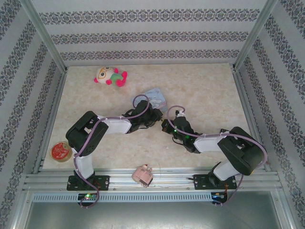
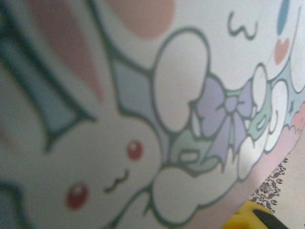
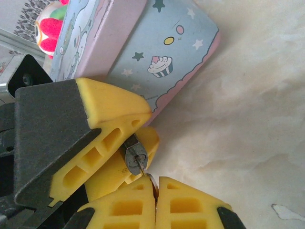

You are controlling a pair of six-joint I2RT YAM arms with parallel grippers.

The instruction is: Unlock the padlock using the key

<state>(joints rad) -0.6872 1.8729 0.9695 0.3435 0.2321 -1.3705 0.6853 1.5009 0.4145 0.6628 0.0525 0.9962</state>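
In the right wrist view the tiny dark padlock [image 3: 135, 153] is pinched between the yellow fingers [image 3: 112, 107] of my left gripper [image 1: 153, 118], keyhole end facing the camera. My right gripper [image 3: 156, 187] is shut on the thin silvery key [image 3: 143, 166]. The key's bow is squeezed between the right gripper's pads and its tip touches the padlock's keyhole. How deep the key sits is not visible. From above, the two grippers meet at mid-table, the right gripper [image 1: 167, 125] just right of the left. One yellow fingertip [image 2: 252, 217] shows in the left wrist view.
The pale blue cartoon tin [image 1: 155, 98] [image 3: 157, 52] [image 2: 143, 119] lies just behind the grippers, close to the left fingers. A plush toy [image 1: 110, 76] sits at the back left, a red tape roll [image 1: 61, 151] at the left edge, and a pink blocky object [image 1: 143, 174] on the front rail.
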